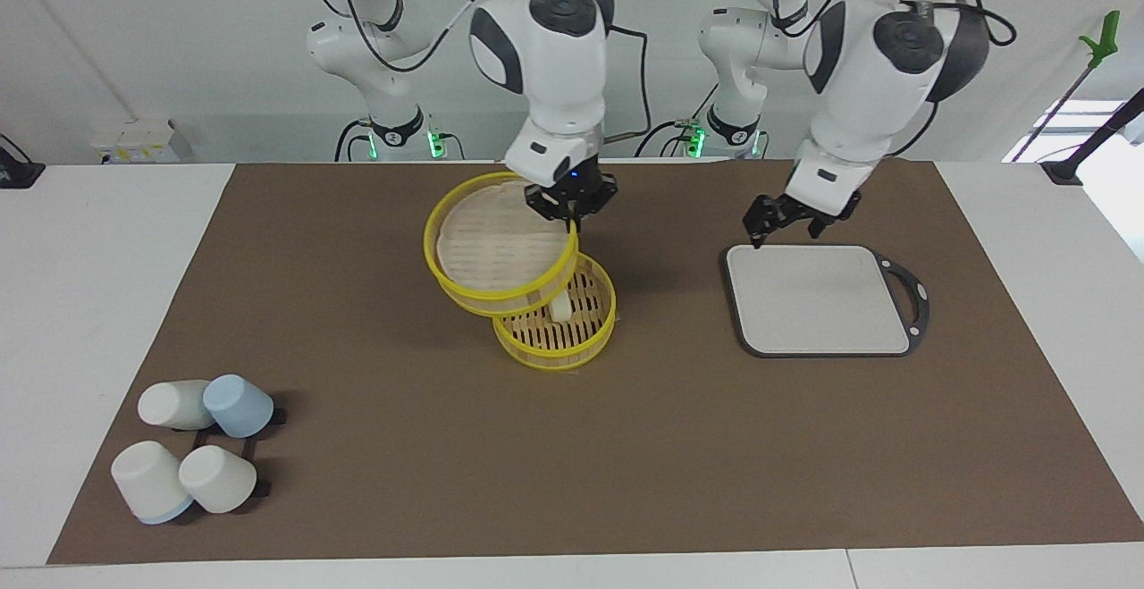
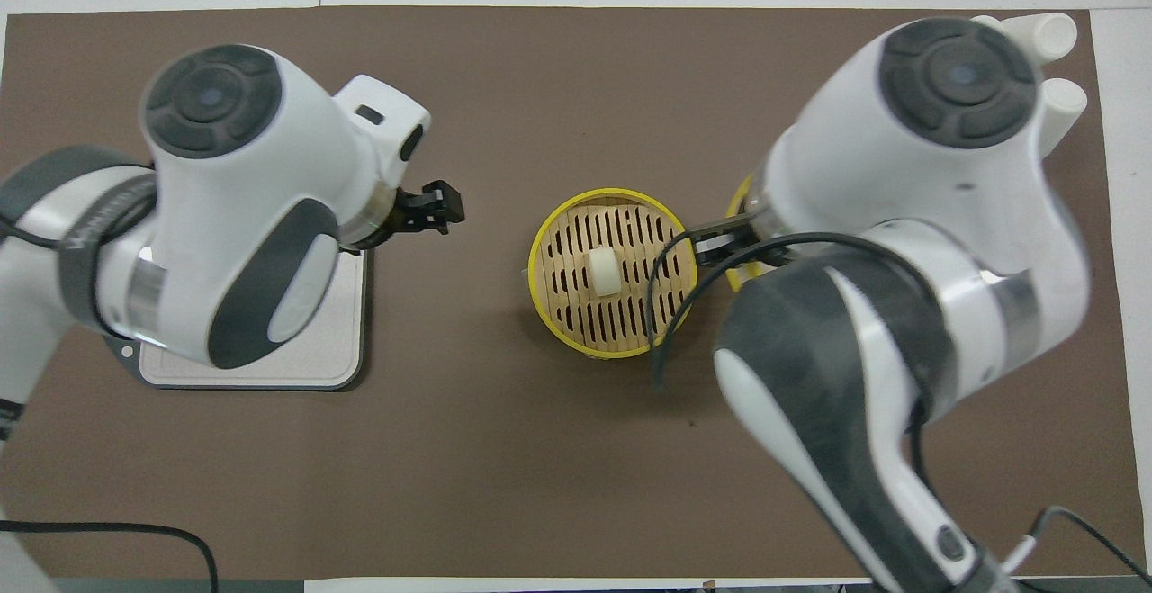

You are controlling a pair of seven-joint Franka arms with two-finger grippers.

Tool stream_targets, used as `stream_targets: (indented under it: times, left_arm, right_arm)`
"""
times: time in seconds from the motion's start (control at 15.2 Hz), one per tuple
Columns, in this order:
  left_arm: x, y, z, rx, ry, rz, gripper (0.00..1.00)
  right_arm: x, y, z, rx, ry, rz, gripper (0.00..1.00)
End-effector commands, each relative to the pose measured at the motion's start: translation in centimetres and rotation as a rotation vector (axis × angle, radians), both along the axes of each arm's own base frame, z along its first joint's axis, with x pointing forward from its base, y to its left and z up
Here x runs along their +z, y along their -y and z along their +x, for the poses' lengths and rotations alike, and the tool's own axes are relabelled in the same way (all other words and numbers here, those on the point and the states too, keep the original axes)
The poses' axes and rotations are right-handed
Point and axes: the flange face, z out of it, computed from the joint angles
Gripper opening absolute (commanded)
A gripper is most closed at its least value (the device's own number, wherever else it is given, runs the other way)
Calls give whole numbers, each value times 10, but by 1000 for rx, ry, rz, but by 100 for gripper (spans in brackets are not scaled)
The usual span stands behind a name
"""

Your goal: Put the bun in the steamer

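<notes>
The steamer's base (image 1: 556, 332) stands mid-table, and the cream-white bun (image 1: 561, 307) lies in it on the slats. Both show from above, the base (image 2: 630, 323) and the bun (image 2: 603, 271). My right gripper (image 1: 572, 214) is shut on the rim of the steamer's lid (image 1: 492, 245). It holds the lid tilted in the air, partly over the base, on the side toward the right arm's end. In the overhead view the right arm hides most of the lid. My left gripper (image 1: 785, 231) is open and empty over the corner of the grey board farthest from the robots.
The grey board (image 1: 818, 298) with a black handle lies toward the left arm's end, also seen from above (image 2: 270, 368). Several white and blue cups (image 1: 192, 446) lie at the right arm's end, farther from the robots than the steamer.
</notes>
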Motion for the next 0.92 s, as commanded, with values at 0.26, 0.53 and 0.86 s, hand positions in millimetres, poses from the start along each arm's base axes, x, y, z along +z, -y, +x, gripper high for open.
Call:
stream_targets:
  times: [0.26,0.53,0.86]
  left_arm:
    - [38,-77,-33,-126,-34,-9,100]
    - [56,-79,-48,-157,-36,-9,100]
    - [70,-81,-58,-205,-54,14,100]
  right_arm:
    - [-88,-28,3,49,55,-49,0]
    - [-101,-21,-8,34,20,-58,0]
    - [-104,-31,-16,-4,41,-32,0]
